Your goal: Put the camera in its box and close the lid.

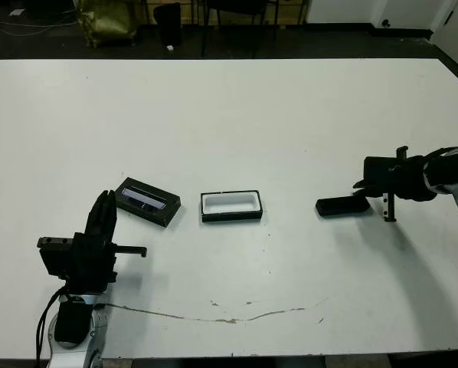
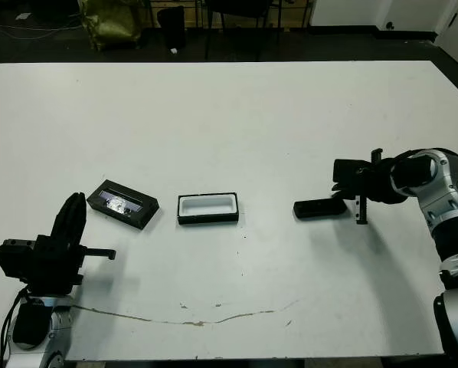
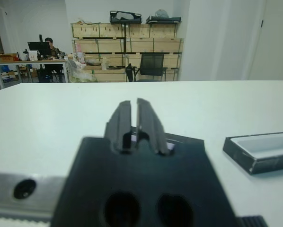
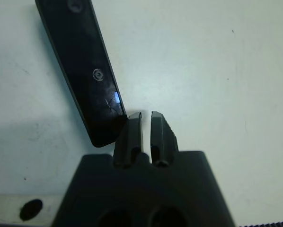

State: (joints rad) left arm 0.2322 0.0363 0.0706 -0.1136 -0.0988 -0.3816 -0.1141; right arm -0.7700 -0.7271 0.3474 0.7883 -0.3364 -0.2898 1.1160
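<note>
Both hands pinched nearly shut, right hand [image 4: 146, 124] beside glossy oblong camera [image 4: 87, 66].

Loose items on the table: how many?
3, none hidden: the lid near the left hand, the box mid-table, the camera beside the right hand.

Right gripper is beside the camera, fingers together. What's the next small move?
Probably open the right gripper and shift it over the camera: its fingers are shut and sit just off the camera's end, gripping nothing, while the box lies open.

Box [image 1: 230, 206] between lid [image 1: 147, 202] left, camera [image 1: 342, 206] right.
</note>
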